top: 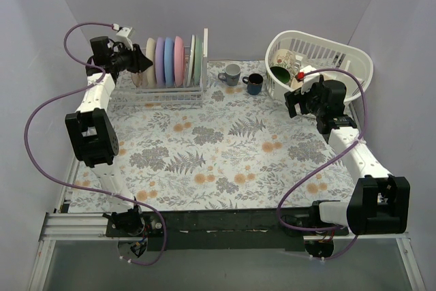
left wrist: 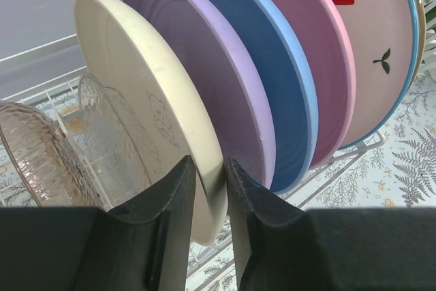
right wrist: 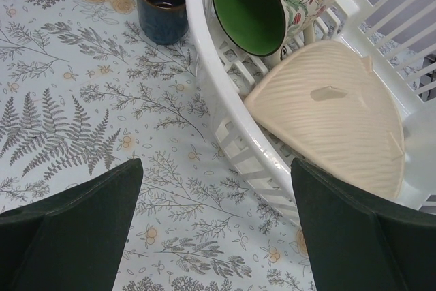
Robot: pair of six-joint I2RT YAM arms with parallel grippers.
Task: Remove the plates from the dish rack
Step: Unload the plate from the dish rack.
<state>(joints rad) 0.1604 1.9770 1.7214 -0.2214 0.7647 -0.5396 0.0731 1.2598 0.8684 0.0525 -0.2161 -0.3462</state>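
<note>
Table (top: pixel 204 148): floral cloth from wall to wall, broadest between the two arms, with the crockery set toward the far edge.

Right gripper (right wrist: pixel 216 165): fingers spread wide, gripping nothing. Hangs over the cloth at the near rim of the basket, that rim crossing the gap between them in the wrist view.

Dark blue mug (top: pixel 254 84): upright, just beside the basket's left rim.

Grey mug (top: pixel 230 74): upright, just left of and slightly beyond the blue one, in the strip between rack and basket.

Basket (top: pixel 354 59): white, oval, slotted, in the far right corner close to the side wall. Holds a green-lined cup (right wrist: pixel 248 8) tipped on its side and a ridged cream dish (right wrist: pixel 334 120).

Left gripper (left wrist: pixel 210 168): pinched to a narrow slit on the upper rim of the cream plate (left wrist: pixel 136 80), one finger on each face. Sits at the rack's left end, close to the left wall.

Dish rack (top: pixel 160 93): white wire, far left, near the back wall, taller end panel (top: pixel 204 49) on its right.

Plates: standing on edge in one row, left to right cream, purple plate (left wrist: pixel 204 66), blue plate (left wrist: pixel 272 66), pink plate (left wrist: pixel 310 32), watermelon plate (left wrist: pixel 368 46). Rims close, only slim gaps between them, purple nearly against cream low down.

Glass pieces (left wrist: pixel 102 134): ribbed, clear, in the rack just left of the cream plate.
</note>
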